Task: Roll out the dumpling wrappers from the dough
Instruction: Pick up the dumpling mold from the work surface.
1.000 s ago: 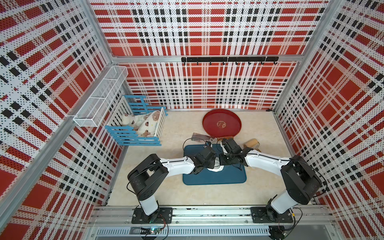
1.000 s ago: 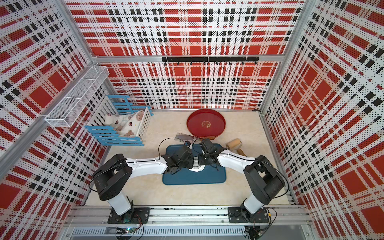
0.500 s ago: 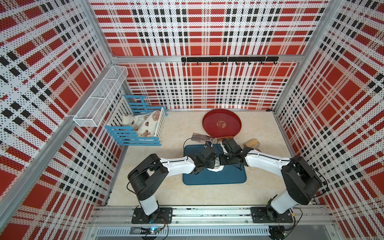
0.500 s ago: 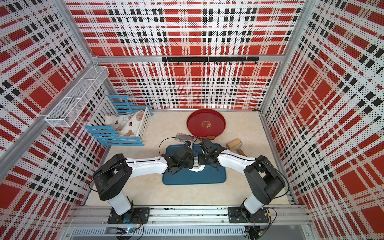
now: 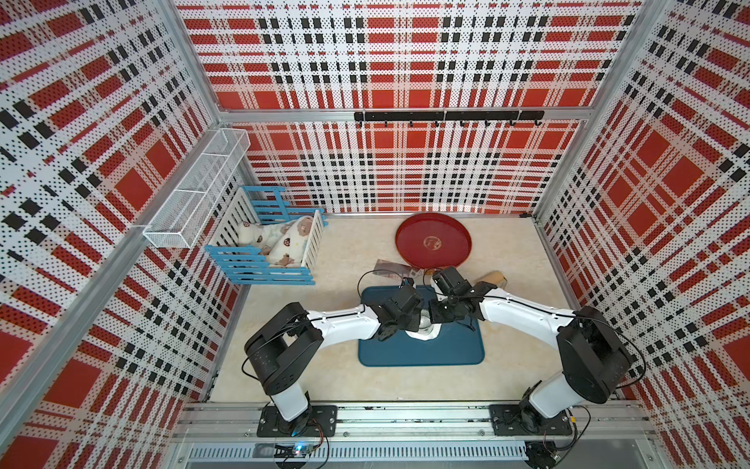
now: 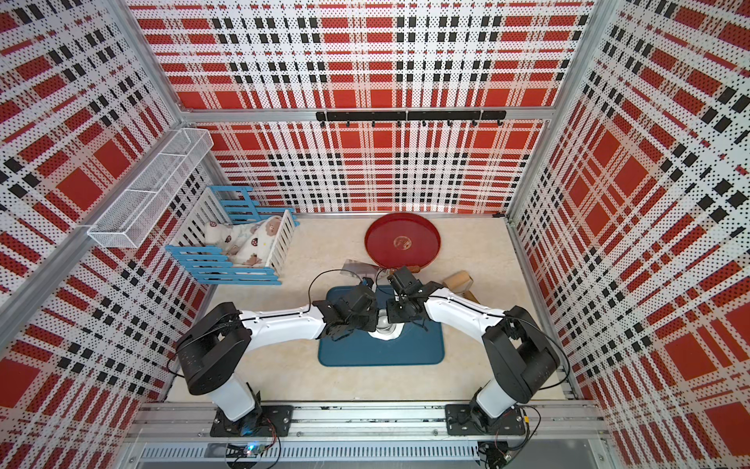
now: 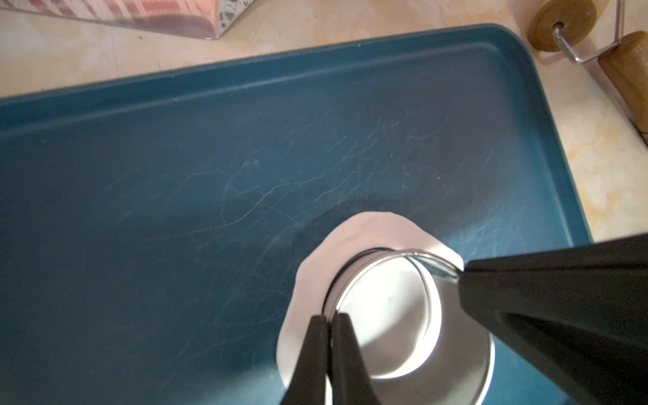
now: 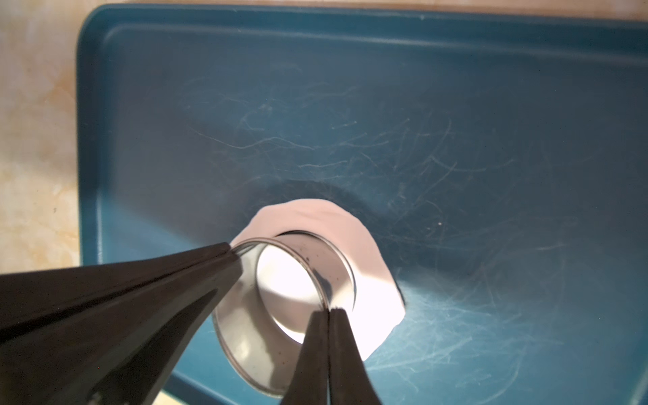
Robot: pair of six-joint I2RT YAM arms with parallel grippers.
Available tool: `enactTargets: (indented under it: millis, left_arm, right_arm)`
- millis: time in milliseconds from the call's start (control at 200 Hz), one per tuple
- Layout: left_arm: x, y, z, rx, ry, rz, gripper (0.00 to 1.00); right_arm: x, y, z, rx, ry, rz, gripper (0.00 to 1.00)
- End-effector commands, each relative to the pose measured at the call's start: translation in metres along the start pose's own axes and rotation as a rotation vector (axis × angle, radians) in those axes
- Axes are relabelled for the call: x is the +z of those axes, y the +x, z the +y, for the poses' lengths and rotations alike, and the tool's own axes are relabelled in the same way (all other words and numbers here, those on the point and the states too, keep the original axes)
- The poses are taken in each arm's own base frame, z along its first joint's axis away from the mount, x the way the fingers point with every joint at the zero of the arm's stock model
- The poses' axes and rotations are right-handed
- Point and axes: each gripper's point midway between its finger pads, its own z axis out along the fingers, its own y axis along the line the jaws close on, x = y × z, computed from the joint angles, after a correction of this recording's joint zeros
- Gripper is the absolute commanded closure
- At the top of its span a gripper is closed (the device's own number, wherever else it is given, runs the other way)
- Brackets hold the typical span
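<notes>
The dark blue plastic tray (image 7: 175, 175) holds the flat white dough (image 7: 371, 231). A small steel cup (image 7: 463, 357) stands on it, its rim pinched by the left gripper (image 7: 328, 317) and the right gripper (image 8: 329, 310). The dough looks soft and easy to tear, so it is best lifted by its edge.

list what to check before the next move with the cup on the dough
1. left gripper shut on the steel cup rim: ok
2. right gripper shut on the opposite rim: ok
3. Cup stands on the dough: ok
4. Dough lies flat on the blue tray: ok
5. Cup pressed clean through the dough: cannot tell
6. wooden roller off the tray, beside it: ok
</notes>
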Motion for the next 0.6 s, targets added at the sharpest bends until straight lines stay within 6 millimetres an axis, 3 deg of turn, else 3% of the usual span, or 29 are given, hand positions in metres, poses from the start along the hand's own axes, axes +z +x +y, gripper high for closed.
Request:
enactTargets:
  millis: [0,546,596]
  left_arm:
    - [-0.014,-0.006,0.005,0.004,-0.035,-0.003,1.0]
    - [-0.041,-0.034,0.002,-0.016,-0.042,-0.113,1.0]
    - [-0.043,-0.036,0.004,-0.019,-0.051,-0.125,1.0]
  right_arm:
    - [-0.02,-0.001,0.005,-0.019,-0.003,-0.006,1.0]
    - [-0.047,-0.018,0.015,-0.019,-0.035,-0.088,1.0]
    - [-0.052,-0.022,0.019,-0.018,-0.055,-0.111,0.9]
